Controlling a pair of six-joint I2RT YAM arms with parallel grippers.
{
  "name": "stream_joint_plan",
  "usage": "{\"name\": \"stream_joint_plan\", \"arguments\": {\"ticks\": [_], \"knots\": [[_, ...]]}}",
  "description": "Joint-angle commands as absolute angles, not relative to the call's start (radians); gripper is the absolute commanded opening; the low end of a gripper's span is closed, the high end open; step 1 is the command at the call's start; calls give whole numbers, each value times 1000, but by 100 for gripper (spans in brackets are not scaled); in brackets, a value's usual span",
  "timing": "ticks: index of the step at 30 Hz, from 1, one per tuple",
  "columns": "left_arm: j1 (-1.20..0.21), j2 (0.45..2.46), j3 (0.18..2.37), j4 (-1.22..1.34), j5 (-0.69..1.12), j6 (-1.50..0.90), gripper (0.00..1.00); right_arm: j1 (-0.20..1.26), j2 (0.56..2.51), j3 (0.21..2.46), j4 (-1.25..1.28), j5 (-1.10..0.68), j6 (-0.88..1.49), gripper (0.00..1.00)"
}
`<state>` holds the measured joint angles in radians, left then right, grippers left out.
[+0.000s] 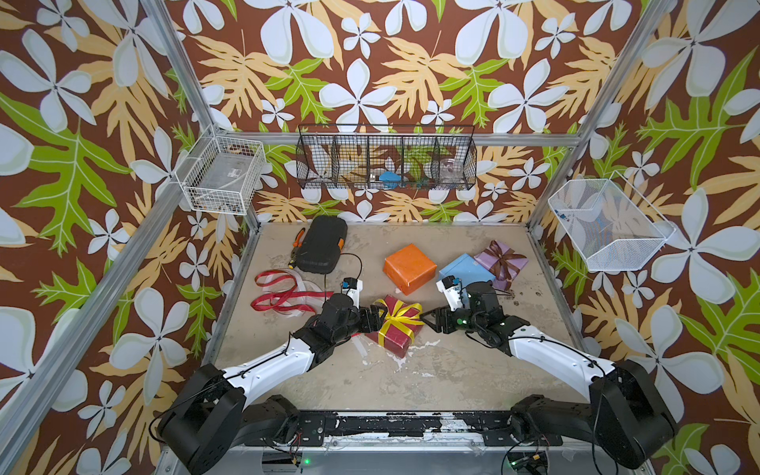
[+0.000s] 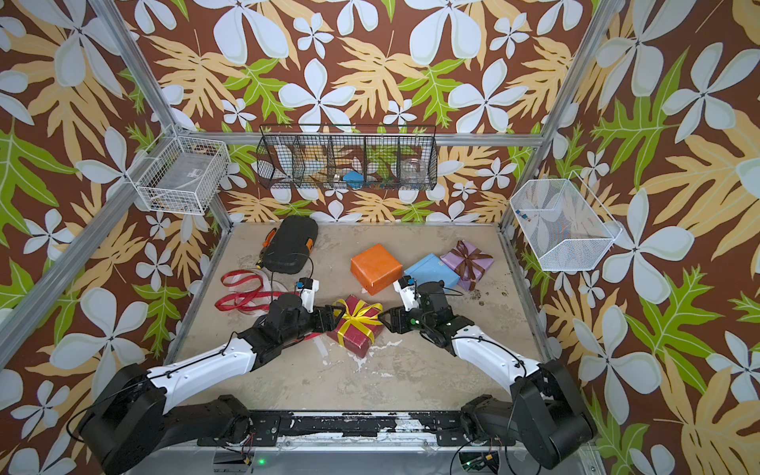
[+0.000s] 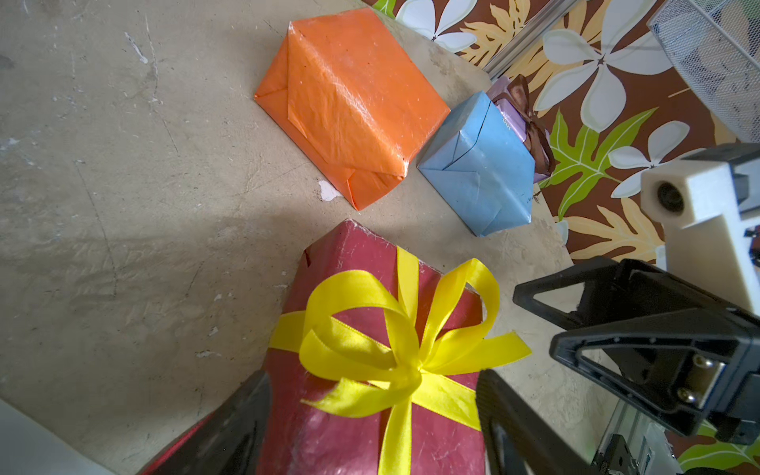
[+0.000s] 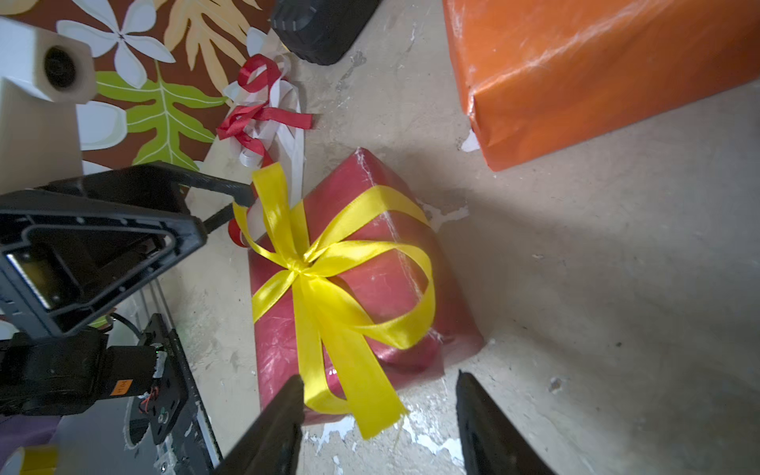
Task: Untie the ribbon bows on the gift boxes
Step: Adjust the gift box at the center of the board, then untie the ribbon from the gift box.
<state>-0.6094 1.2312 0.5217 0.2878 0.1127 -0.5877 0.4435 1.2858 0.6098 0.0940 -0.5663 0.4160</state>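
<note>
Lying skewed, dark red box (image 1: 394, 331) w/ yellow bow (image 1: 401, 314) probably still tied.

Brown floral-print walls (image 1: 411, 61) on aluminium framing (image 1: 395, 138) enclose a scuffed beige tabletop (image 1: 432, 378) in soft daylight.

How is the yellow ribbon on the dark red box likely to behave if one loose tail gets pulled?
The yellow ribbon looks thin, glossy satin, so it is probably floppy and somewhat slippery in a pinch. Its tails hang limp over the dark red box, suggesting no stiffness. The small paper-wrapped box may be light enough to drag along unless braced.
</note>
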Motion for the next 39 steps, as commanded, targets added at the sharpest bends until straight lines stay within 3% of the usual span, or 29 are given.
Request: {"name": "stream_joint_plan", "arguments": {"ticks": [1,10,13,19,22,24,25,33,36,39], "knots": [[-598,1252,528,326,119,-541,82,443,1311,611,157,-659,440,61],[-580,1312,544,381,194,-525,79,443,1329,561,175,-689,487,58],[-580,1325,546,404,229,-521,71,443,1340,542,232,-683,518,49],[-580,1331,540,423,259,-525,69,442,1362,568,292,-685,555,36],[-579,1324,531,421,255,-524,69,442,1376,569,311,-687,563,21],[-577,1320,524,419,249,-524,71,442,1390,576,300,-688,559,3],[-574,1317,522,418,247,-523,72,442,1392,572,307,-686,558,0],[-532,1304,484,451,290,-549,77,443,1368,548,324,-684,563,0],[-508,1302,471,504,350,-588,70,442,1360,543,330,-689,560,0],[-506,1312,484,528,402,-603,56,442,1359,547,322,-690,556,0]]}}
